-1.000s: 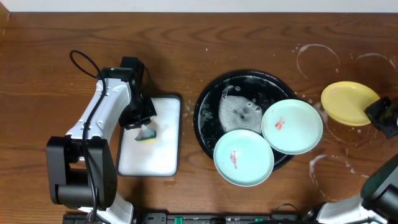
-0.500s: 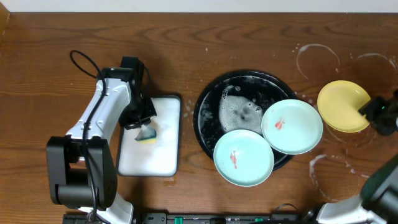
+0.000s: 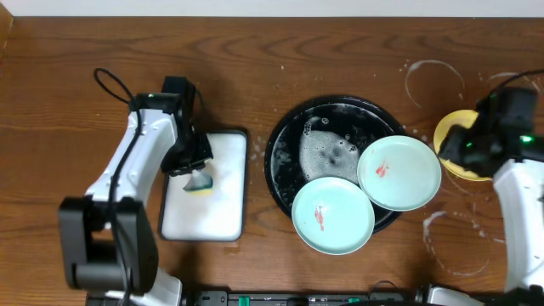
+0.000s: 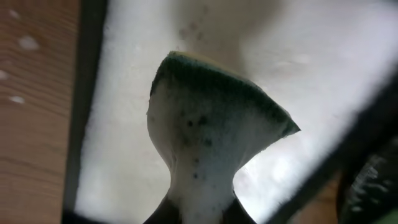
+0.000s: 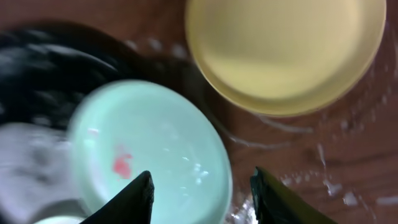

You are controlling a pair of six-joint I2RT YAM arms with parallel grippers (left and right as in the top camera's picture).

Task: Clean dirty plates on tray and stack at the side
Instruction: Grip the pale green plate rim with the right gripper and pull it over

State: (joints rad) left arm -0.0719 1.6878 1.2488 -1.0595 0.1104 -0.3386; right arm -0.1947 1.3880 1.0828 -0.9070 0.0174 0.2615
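The black tray [image 3: 285,140] holds white suds and two mint plates, each with a red smear: one at the front [image 3: 332,216] and one at the right [image 3: 399,172], also in the right wrist view [image 5: 149,162]. The yellow plate [image 3: 449,136] lies on the table right of the tray, also in the right wrist view [image 5: 283,53]. My right gripper [image 5: 202,193] is open and empty, above the right mint plate's edge. My left gripper [image 4: 199,214] is shut on a sudsy green sponge [image 4: 211,124] over the white rectangular tray [image 3: 204,212].
The wooden table right of the black tray is wet, with water rings [image 3: 433,81] and suds streaks [image 3: 442,225]. The left arm [image 3: 136,161] reaches over the white tray from its left side.
My right gripper has let go of the yellow plate, which now lies on the table, and has moved left toward the right mint plate. The left arm has risen slightly.
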